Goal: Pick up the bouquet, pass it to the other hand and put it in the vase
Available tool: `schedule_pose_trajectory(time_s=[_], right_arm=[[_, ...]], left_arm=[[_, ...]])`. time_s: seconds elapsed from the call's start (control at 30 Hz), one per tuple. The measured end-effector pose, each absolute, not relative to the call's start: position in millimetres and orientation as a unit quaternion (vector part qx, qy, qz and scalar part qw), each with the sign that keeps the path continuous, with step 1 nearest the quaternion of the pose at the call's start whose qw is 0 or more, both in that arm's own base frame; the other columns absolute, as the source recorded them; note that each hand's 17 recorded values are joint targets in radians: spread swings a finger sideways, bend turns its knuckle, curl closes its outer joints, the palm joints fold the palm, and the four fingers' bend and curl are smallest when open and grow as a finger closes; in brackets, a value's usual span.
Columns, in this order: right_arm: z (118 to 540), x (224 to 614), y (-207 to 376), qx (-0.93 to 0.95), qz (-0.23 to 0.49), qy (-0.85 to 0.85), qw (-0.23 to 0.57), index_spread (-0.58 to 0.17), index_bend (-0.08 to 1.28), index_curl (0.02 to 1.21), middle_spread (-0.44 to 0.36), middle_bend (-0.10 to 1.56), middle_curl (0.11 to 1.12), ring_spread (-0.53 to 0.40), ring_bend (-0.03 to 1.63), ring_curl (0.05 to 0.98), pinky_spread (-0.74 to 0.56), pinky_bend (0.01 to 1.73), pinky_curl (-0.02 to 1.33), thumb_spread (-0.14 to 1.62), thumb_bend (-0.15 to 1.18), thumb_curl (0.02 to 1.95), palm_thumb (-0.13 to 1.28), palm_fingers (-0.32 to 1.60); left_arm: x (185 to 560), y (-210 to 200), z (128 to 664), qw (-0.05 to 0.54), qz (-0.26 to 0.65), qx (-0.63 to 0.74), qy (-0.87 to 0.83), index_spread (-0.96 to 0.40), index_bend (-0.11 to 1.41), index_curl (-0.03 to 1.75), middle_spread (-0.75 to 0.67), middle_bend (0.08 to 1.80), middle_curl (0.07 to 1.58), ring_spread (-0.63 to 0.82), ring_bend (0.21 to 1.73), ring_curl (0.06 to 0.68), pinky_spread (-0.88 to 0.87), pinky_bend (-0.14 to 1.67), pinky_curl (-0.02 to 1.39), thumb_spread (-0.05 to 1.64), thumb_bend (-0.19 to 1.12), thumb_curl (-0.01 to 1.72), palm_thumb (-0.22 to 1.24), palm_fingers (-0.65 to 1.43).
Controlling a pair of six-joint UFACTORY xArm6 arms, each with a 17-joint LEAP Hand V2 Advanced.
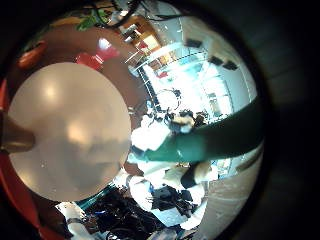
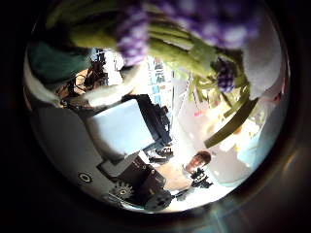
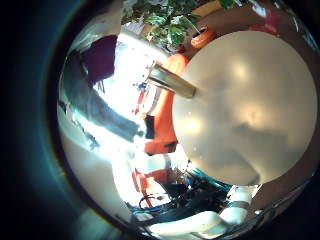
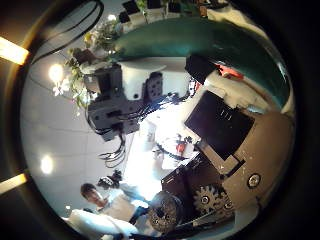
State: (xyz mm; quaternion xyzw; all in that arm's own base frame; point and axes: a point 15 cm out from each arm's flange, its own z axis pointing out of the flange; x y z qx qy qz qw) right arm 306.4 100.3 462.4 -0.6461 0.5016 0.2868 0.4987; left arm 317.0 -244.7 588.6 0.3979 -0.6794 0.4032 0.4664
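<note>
The bouquet (image 2: 194,39) fills much of the left thumb side palm view, its blossoms and stems close to my left hand (image 2: 126,131), whose fingers curl by it. A green finger of my left hand crosses the left little finger side palm view. A tube-shaped vase (image 3: 172,82) stands at the round table's rim (image 3: 200,150); it also shows in the left little finger side view (image 1: 15,135).
The round table top (image 1: 70,130) lies below both hands. Leafy plants (image 3: 165,15) stand beyond the table. Room furniture (image 1: 190,60) shows behind.
</note>
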Motion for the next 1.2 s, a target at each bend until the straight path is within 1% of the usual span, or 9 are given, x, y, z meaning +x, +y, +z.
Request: schedule_pose_trajectory(time_s=[0.17, 0.33, 0.4, 0.53, 0.63, 0.7, 0.8, 1.03, 1.2], right_arm=[[457.3, 317.8, 85.9, -0.639, 0.255, 0.528, 0.498, -0.204, 1.22, 0.83, -0.104, 1.42, 0.71, -0.179, 1.47, 0.665, -0.2, 1.14, 1.08, 0.85, -0.02, 1.44, 1.04, 1.14], [456.2, 337.5, 60.3, -0.616, 0.213, 0.559, 0.512, -0.213, 1.16, 0.82, -0.115, 1.37, 0.69, -0.186, 1.43, 0.647, -0.23, 1.11, 1.03, 0.89, -0.07, 1.3, 0.82, 1.11], [454.2, 341.6, 50.5, -0.608, 0.203, 0.57, 0.515, -0.235, 1.05, 0.79, -0.125, 1.31, 0.67, -0.198, 1.4, 0.62, -0.28, 1.07, 0.97, 0.92, -0.06, 1.22, 0.76, 1.06], [424.1, 336.8, 50.5, -0.585, 0.236, 0.584, 0.51, -0.293, 0.65, 0.71, -0.153, 1.06, 0.6, -0.24, 1.35, 0.586, -0.41, 1.13, 0.89, 0.97, -0.04, 1.05, 0.71, 0.62], [414.9, 337.4, 48.9, -0.577, 0.243, 0.59, 0.51, -0.342, 0.49, 0.63, -0.156, 0.94, 0.56, -0.242, 1.27, 0.543, -0.4, 1.14, 0.86, 0.99, -0.04, 0.95, 0.68, 0.44], [414.5, 337.8, 47.7, -0.578, 0.243, 0.591, 0.509, -0.362, 0.48, 0.6, -0.146, 0.87, 0.53, -0.217, 1.19, 0.509, -0.32, 1.05, 0.84, 1.0, -0.04, 0.9, 0.68, 0.25], [419.5, 339.2, 46.4, -0.583, 0.237, 0.588, 0.509, -0.38, 0.44, 0.55, -0.119, 0.8, 0.49, -0.16, 1.09, 0.461, -0.18, 0.98, 0.82, 1.01, -0.03, 0.82, 0.67, 0.14], [431.7, 344.9, 42.5, -0.589, 0.229, 0.584, 0.509, -0.393, 0.37, 0.48, -0.081, 0.69, 0.44, -0.037, 0.93, 0.371, 0.17, 0.87, 0.74, 1.01, -0.03, 0.7, 0.68, 0.09], [436.2, 349.3, 39.0, -0.591, 0.226, 0.584, 0.508, -0.398, 0.31, 0.44, -0.043, 0.59, 0.39, 0.05, 0.84, 0.329, 0.33, 0.82, 0.69, 1.0, -0.03, 0.65, 0.67, 0.04]], left_arm=[[315.1, -248.2, 592.9, 0.472, 0.41, 0.389, -0.677, -0.45, 0.74, 0.67, -0.39, 1.07, 0.75, -0.41, 1.25, 0.421, -0.5, 1.03, 0.6, 1.01, 0.13, 0.5, 0.78, 1.36], [319.1, -246.0, 599.1, 0.454, 0.428, 0.387, -0.679, -0.52, 0.89, 0.77, -0.41, 1.18, 0.78, -0.41, 1.34, 0.47, -0.53, 1.12, 0.65, 1.03, 0.13, 0.56, 0.85, 1.26], [324.0, -243.0, 605.0, 0.44, 0.443, 0.39, -0.677, -0.54, 0.92, 0.8, -0.41, 1.21, 0.78, -0.41, 1.37, 0.483, -0.53, 1.15, 0.67, 1.05, 0.13, 0.58, 0.86, 1.24], [336.3, -231.0, 623.5, 0.394, 0.475, 0.401, -0.677, -0.56, 0.94, 0.84, -0.41, 1.25, 0.79, -0.4, 1.4, 0.499, -0.54, 1.18, 0.69, 1.07, 0.11, 0.62, 0.87, 1.21], [343.0, -221.0, 636.9, 0.361, 0.486, 0.406, -0.684, -0.57, 0.95, 0.87, -0.41, 1.27, 0.78, -0.39, 1.42, 0.505, -0.54, 1.19, 0.71, 1.07, 0.1, 0.64, 0.88, 1.19], [347.1, -213.0, 647.0, 0.337, 0.49, 0.41, -0.691, -0.58, 0.95, 0.89, -0.4, 1.29, 0.78, -0.39, 1.43, 0.511, -0.54, 1.2, 0.72, 1.08, 0.1, 0.66, 0.89, 1.18], [353.7, -195.8, 660.7, 0.287, 0.491, 0.422, -0.706, -0.58, 0.95, 0.91, -0.4, 1.3, 0.78, -0.38, 1.44, 0.514, -0.54, 1.2, 0.73, 1.09, 0.09, 0.68, 0.89, 1.18], [366.8, -149.0, 674.3, 0.205, 0.496, 0.458, -0.708, -0.59, 0.94, 0.95, -0.39, 1.32, 0.76, -0.38, 1.45, 0.516, -0.54, 1.2, 0.75, 1.1, 0.06, 0.73, 0.89, 1.16], [364.6, -130.3, 668.6, 0.181, 0.483, 0.48, -0.709, -0.6, 0.94, 0.97, -0.39, 1.33, 0.76, -0.37, 1.45, 0.516, -0.55, 1.18, 0.76, 1.11, 0.04, 0.75, 0.89, 1.16]])
